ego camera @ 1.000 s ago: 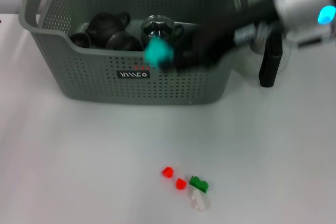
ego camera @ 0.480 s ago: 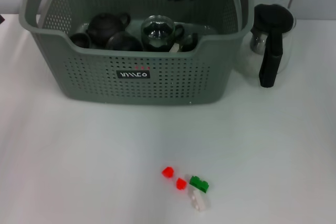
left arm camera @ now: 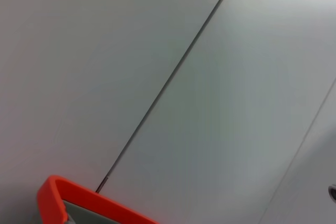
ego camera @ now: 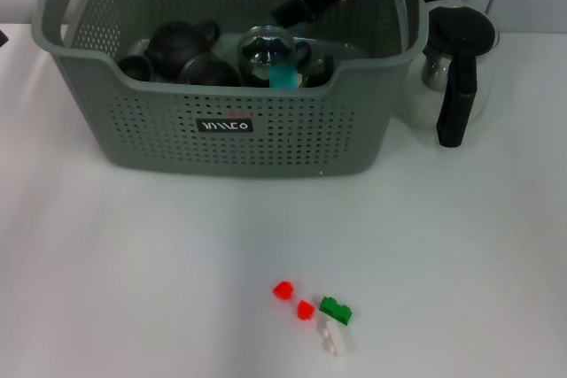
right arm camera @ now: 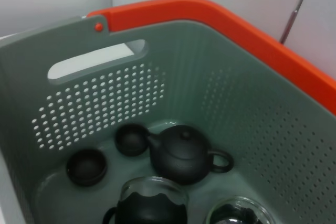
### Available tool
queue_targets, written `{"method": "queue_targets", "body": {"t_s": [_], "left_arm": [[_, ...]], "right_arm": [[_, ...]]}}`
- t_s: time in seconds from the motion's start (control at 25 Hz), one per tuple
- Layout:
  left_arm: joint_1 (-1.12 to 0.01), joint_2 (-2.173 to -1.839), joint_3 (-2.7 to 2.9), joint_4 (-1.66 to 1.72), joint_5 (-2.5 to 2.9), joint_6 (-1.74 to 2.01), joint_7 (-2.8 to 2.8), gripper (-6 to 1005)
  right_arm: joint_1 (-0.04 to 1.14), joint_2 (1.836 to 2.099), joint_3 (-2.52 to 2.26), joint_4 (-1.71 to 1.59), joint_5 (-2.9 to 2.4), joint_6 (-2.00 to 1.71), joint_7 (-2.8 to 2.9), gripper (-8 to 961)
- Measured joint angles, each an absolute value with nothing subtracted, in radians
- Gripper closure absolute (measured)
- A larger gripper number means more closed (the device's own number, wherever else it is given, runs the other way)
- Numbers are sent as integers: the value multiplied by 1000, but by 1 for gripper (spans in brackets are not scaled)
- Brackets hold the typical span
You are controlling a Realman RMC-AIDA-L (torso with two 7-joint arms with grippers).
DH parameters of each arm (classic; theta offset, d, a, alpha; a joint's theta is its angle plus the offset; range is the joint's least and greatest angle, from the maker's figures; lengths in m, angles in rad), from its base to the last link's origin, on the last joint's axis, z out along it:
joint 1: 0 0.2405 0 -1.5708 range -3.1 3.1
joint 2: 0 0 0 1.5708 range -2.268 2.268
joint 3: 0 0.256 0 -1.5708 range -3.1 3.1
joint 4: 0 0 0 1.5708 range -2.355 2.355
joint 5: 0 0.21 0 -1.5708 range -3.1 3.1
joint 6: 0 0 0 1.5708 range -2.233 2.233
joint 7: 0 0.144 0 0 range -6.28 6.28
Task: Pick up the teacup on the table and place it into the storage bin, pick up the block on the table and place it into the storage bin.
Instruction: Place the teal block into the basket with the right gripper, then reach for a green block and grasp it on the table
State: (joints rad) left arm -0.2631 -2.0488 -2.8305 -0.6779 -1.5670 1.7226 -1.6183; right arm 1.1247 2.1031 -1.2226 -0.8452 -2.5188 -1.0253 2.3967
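Your storage bin (ego camera: 159, 143) is holding a teal block (ego camera: 283, 75) (blurred, probably falling) among dark teaware (right arm camera: 184, 156); the right gripper's (ego camera: 297, 8) jaws are opening.

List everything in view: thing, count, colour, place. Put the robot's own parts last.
storage bin: one, grey-green, orange clips, far side of table
teapot: one, black, in the bin
small cups: two, black, in the bin beside the teapot
glass vessels: two, clear, in the bin
block: one, teal, in the bin
glass pitcher: one, black handle, right of the bin
small blocks: red, green, white, near table edge
right gripper: above the bin
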Motion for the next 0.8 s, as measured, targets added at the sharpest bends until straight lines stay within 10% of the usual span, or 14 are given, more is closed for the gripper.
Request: {"method": "queue_targets", "body": {"t_s": [0.56,0.8], "left_arm": [[-264,-2046,-2833,-678,-1566,1709,-1619,78],[-262,-2045,-2833,-671,-1566,1693,-1619,78]], "right_arm": [[966,2097,-1202,-1276,-2350,-1640,2273,43],[858,2098,-1248,-1303,-2326,-1790,2165,15]]}}
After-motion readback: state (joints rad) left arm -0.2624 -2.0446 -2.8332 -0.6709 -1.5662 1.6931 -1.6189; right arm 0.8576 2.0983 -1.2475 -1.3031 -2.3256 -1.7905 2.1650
